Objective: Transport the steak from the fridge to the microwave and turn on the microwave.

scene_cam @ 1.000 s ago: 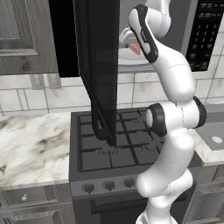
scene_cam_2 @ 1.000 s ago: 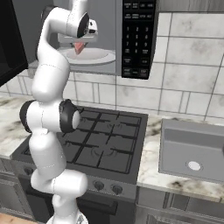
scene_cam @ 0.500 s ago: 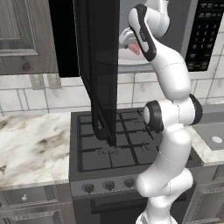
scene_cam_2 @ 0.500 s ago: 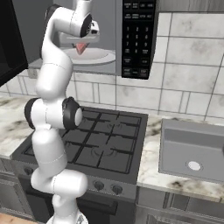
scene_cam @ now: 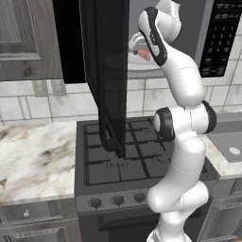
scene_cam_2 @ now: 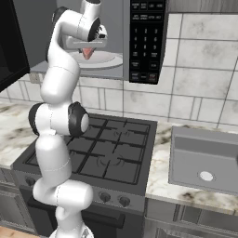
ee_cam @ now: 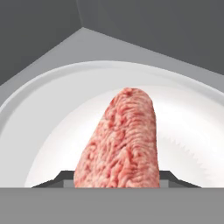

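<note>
One steak (ee_cam: 120, 140) hung clenched in the gripper (scene_cam_2: 87, 50), just over the plate (ee_cam: 48, 127) inside the microwave (scene_cam_2: 144, 42). Placing step, I judged; next it needed lowering, releasing, then shutting the door (scene_cam: 106, 80).

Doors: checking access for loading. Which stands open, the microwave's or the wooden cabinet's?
The microwave door, dark glass, swung out over the stove. The knobbed cabinet door is shut.

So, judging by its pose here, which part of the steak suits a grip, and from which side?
The upper edge, from above. The steak hangs flat and narrow from the gripper, which is shut on that edge, tapered end pointing down at the turntable plate inside the microwave. Its thin faces fit between the fingers.
</note>
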